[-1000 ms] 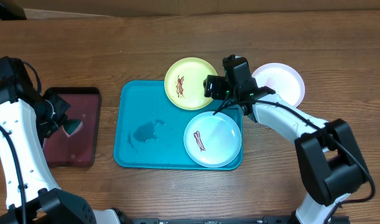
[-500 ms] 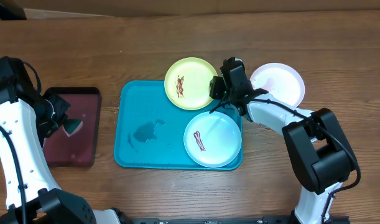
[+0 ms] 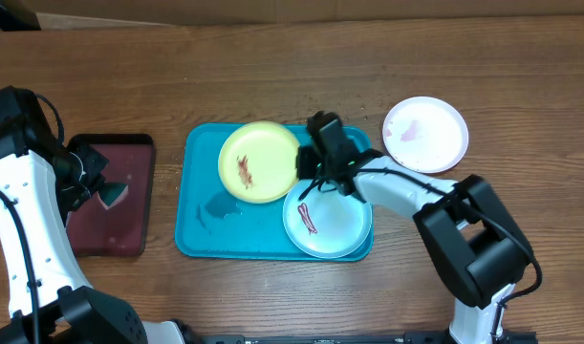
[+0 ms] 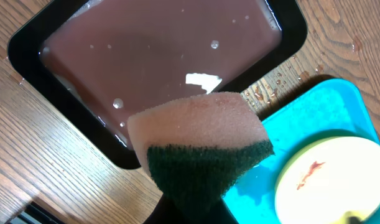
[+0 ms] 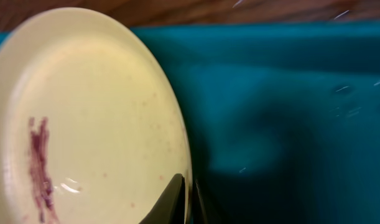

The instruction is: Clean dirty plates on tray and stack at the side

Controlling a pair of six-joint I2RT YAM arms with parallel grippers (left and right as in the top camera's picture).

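right gripper (image 5: 188, 190) pinches the yellow-green plate (image 3: 256, 162) at its rim, left gripper (image 4: 191, 210) clamps a sponge (image 4: 199, 140)

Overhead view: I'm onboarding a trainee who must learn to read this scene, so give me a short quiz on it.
1. True or false: the white plate sits on the bare table, off the turquoise tray.
2. Which does the right gripper pinch by the rim? A the white plate; B the yellow-green plate; C nothing.
3. What does the left gripper hold over the maroon tray?
Key: 1 true; 2 B; 3 a sponge.
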